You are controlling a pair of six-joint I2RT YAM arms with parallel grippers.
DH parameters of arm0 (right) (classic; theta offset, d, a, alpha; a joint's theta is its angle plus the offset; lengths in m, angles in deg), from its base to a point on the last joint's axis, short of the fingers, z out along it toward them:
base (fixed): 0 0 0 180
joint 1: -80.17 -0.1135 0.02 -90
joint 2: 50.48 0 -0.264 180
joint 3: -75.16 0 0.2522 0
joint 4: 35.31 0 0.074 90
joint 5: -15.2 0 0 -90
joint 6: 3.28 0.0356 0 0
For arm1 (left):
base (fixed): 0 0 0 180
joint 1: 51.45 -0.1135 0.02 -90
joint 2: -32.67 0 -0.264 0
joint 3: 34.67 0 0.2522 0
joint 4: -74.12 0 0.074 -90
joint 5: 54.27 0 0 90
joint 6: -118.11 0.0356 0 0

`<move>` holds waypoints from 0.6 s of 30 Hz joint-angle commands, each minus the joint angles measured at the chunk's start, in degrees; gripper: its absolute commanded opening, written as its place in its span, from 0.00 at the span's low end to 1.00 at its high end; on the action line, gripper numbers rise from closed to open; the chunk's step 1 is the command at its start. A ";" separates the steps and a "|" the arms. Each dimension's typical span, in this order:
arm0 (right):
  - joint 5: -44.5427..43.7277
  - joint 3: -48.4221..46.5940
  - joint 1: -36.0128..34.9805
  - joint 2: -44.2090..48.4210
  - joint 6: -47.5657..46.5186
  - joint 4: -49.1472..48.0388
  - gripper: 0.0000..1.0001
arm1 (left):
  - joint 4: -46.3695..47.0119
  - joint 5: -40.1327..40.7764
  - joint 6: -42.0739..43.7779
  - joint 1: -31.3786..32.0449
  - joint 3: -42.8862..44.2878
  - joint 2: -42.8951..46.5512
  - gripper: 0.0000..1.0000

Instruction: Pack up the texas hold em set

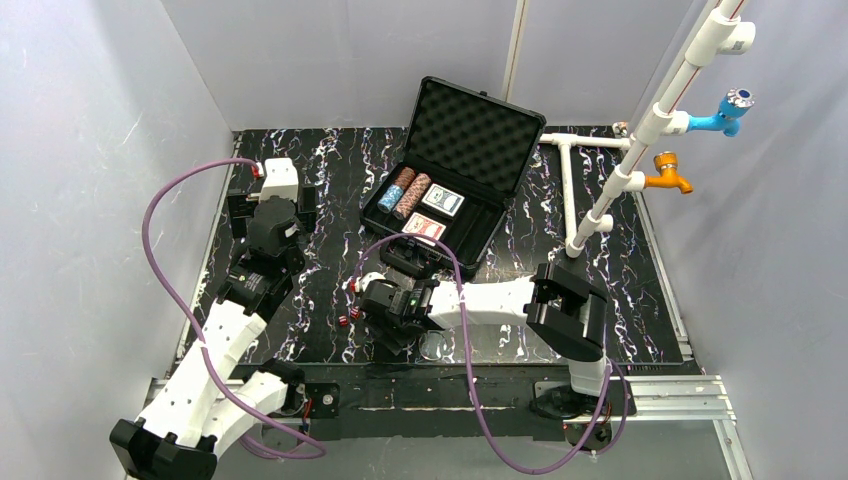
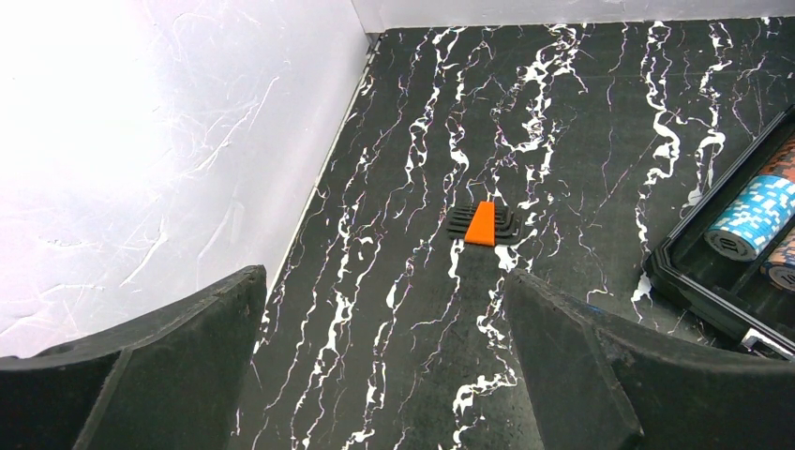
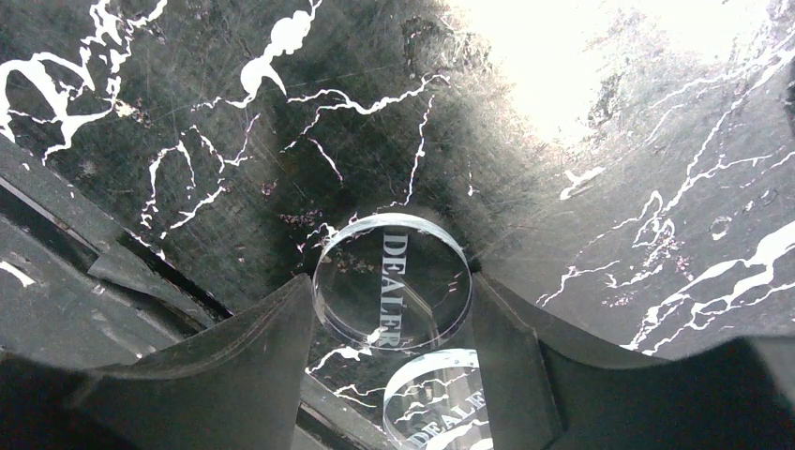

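Right wrist: right gripper (image 3: 389,292) has its fingers against both sides of the clear dealer button (image 3: 394,272). Left gripper (image 2: 384,277) wide open, empty.

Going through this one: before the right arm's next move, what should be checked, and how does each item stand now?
1. Dealer button between the right gripper fingers: ok.
2. Firm grip on it: cannot tell; the fingers sit at its edges.
3. Second clear disc out of the way: cannot tell.
4. Case open to receive: ok.
5. Left gripper open, holding nothing: ok.
6. Red dice packed: not ok, on the table.
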 commanded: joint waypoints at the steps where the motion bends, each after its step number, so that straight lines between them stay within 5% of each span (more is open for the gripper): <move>1: 0.42 -0.64 -0.38 -1.25 0.24 -0.33 0.63 | 2.00 1.43 -0.16 -0.18 -0.42 1.27 0.98; 8: 0.38 -1.09 -0.45 -0.53 -0.12 0.08 0.47 | 1.90 0.20 -0.02 -0.17 -0.51 1.31 0.98; 18: 0.81 -4.14 -0.45 2.74 -0.21 1.73 0.46 | 0.74 -2.08 -0.07 -0.10 -0.08 0.94 0.98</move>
